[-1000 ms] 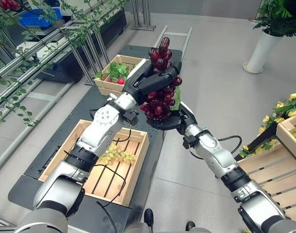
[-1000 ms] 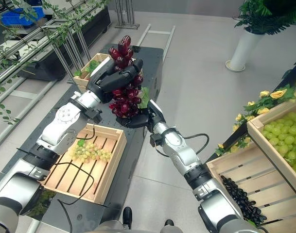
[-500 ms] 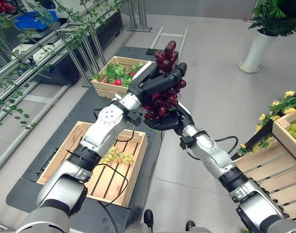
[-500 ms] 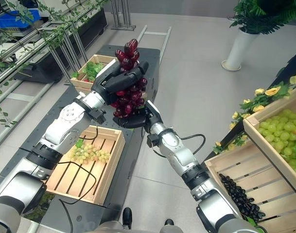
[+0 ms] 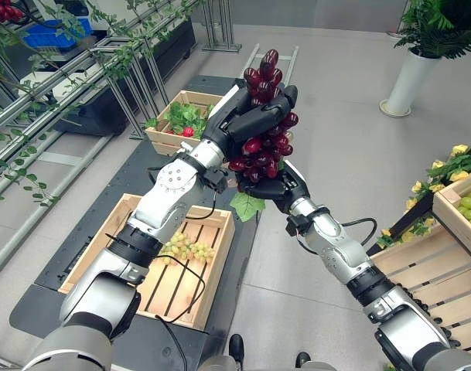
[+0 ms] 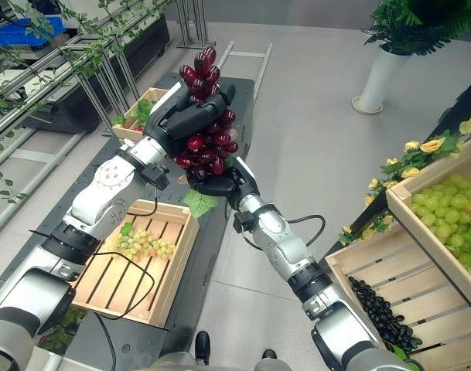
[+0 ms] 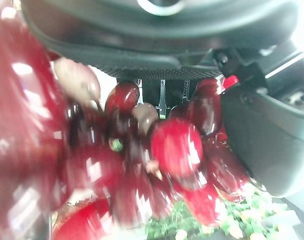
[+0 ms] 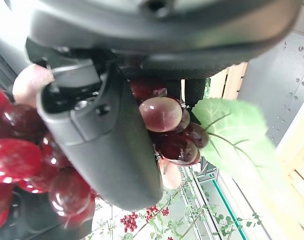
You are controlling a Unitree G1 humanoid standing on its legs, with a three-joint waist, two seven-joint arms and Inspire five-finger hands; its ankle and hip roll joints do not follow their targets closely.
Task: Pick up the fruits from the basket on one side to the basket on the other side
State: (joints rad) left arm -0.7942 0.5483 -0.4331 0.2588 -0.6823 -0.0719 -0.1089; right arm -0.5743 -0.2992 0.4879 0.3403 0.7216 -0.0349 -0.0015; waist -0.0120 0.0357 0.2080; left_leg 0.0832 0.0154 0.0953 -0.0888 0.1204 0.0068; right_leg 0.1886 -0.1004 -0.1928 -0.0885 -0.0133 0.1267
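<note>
Above the dark table with its wooden basket of green grapes, we see the red grapes raised, left hand fingers clenched around them, right hand cupping them beneath, thumb curled against the bunch.

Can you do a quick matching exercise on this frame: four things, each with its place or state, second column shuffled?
1. red grape bunch
2. green grape bunch
3. black grapes
4. white planter

a. lying in the slatted wooden crate on the dark platform
b. standing on the floor, far right
c. held up between the left hand and right hand
d. in the lower crate at right

Pairs: 1-c, 2-a, 3-d, 4-b
</note>
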